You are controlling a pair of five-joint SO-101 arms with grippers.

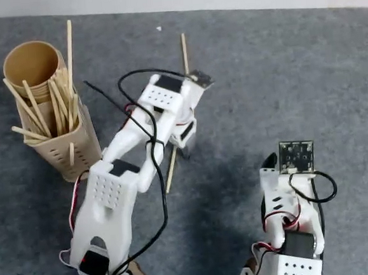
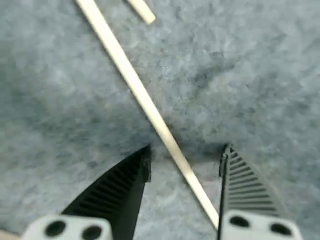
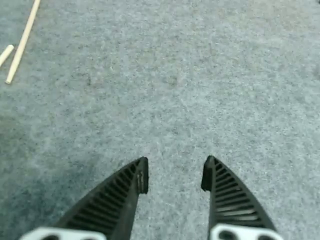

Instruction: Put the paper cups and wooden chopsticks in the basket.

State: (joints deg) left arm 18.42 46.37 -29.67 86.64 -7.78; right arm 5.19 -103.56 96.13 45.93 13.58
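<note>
- Tabletop (image 1: 281, 72) is covered in grey felt, with two white arms side by side at the near edge.
- Basket (image 1: 76, 146): tall, tan and perforated, upright at the far left. A paper cup (image 1: 31, 63) sits in its top, mouth showing. A bundle of wooden chopsticks (image 1: 57, 103) is stuck in beside the cup, splaying out at odd angles, and one stands well above the rim.
- Left arm leans out toward the middle of the tabletop. Its tool (image 2: 187, 150) is spread wide, tips down at the felt. A loose chopstick (image 2: 145, 100) runs diagonally through the gap, lying flat, not clamped by either finger.
- From above, that chopstick's near end pokes out below the left arm.
- A second chopstick (image 1: 184, 53) lies on the felt just past the left arm's wrist, well apart from the basket.
- Right arm (image 1: 291, 199) is at the near right corner. Its tool (image 3: 176, 160) is parted moderately, with nothing between the fingers, over bare felt.
</note>
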